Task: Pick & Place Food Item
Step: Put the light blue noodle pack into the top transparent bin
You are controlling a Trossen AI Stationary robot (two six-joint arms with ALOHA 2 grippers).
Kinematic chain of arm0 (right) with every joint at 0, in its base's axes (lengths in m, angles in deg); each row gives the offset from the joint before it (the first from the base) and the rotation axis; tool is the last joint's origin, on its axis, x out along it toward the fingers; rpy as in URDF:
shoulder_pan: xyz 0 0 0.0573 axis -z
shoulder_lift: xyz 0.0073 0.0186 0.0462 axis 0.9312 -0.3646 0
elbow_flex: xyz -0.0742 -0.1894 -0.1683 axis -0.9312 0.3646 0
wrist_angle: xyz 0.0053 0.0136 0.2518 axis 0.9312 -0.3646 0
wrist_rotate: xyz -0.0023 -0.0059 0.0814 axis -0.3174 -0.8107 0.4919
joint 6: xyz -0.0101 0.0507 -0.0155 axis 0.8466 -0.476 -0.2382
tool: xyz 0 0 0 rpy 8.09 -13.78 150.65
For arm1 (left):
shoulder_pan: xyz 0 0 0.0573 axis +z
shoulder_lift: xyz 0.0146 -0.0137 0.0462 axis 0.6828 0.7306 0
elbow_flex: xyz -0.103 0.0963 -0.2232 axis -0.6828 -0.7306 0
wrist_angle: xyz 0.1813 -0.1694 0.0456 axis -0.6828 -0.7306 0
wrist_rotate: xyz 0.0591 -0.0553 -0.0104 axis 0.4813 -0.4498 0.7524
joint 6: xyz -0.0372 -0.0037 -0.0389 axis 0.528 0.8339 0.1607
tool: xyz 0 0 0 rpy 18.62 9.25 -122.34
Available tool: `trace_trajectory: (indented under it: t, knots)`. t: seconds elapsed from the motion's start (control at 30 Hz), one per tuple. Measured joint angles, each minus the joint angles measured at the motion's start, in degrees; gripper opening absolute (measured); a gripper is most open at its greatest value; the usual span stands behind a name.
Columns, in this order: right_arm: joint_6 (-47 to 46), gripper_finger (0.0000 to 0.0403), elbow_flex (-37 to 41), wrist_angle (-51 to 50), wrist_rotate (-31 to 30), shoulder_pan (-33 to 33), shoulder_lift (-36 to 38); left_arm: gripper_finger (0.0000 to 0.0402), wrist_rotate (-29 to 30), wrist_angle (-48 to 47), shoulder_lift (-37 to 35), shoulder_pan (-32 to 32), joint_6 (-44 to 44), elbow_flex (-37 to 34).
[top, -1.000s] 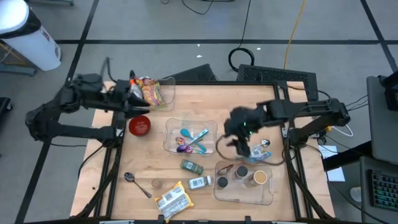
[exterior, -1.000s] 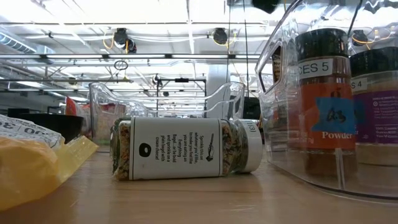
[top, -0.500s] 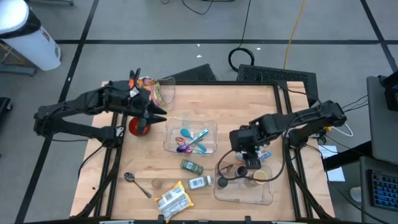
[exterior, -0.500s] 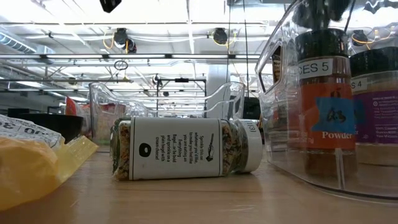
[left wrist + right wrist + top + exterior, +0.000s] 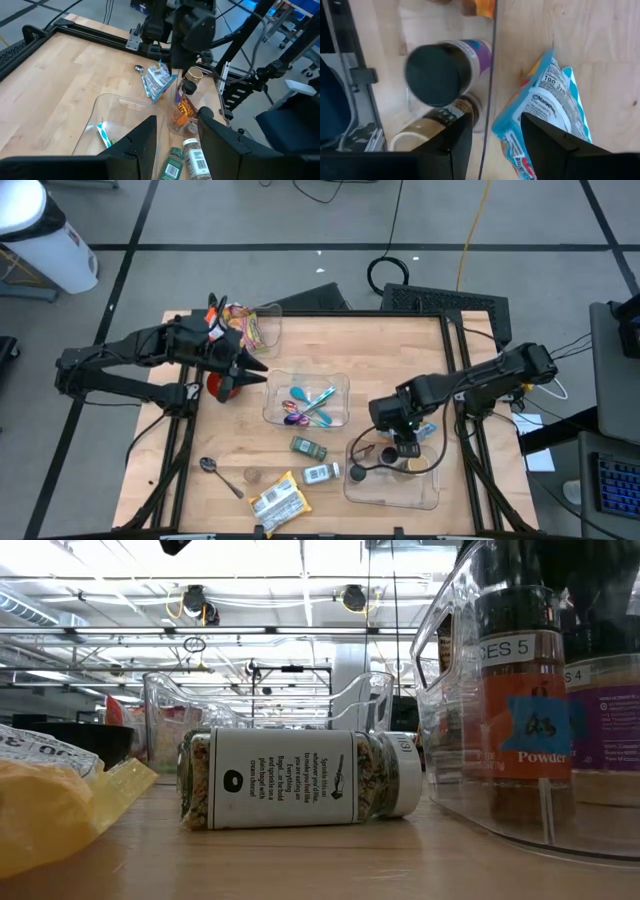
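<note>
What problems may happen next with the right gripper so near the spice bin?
1. The right gripper hangs over the bin's wall, open and empty; descending, a finger may strike the wall or a jar.
2. The blue packet lies against the bin; a grasp could crumple it or shove the bin.

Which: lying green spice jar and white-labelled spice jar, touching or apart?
Apart. High view: bare wood between green spice jar and white-labelled spice jar.

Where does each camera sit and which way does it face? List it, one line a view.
High view: overhead, straight down on the table; both arms show.
Low view: table height, level across; a lying spice jar; no gripper visible.
Left wrist view: past the left gripper, toward the right arm.
Right wrist view: down past the right gripper at a blue snack packet.
Shared: both wrist views show that packet.
</note>
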Motion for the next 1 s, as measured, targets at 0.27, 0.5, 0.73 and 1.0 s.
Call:
trace_trajectory:
  t: [0.27, 0.5, 0.73, 1.0]
  knots:
    - [-3.9, 0.0151, 5.3, 1.9, -0.4, 0.0, 0.0, 0.015, 0.1, 0.0, 0.0, -0.2, 0.9, 0.0]
    - [-5.4, 0.0071, 6.5, 1.9, -1.9, 0.0, 0.0, 0.015, 0.1, 0.0, 0.0, -0.2, 1.4, 0.0]
    - [-5.3, 0.001, 6.5, 2.1, -1.7, 0.3, 0.0, 0.015, 1.6, 0.1, 0.0, -0.2, 1.4, 0.0]
    - [-4.1, 0.0001, 1.0, 1.6, -6.8, 2.5, 2.4, 0.015, 1.6, 2.2, 0.0, -0.2, 1.5, 0.0]
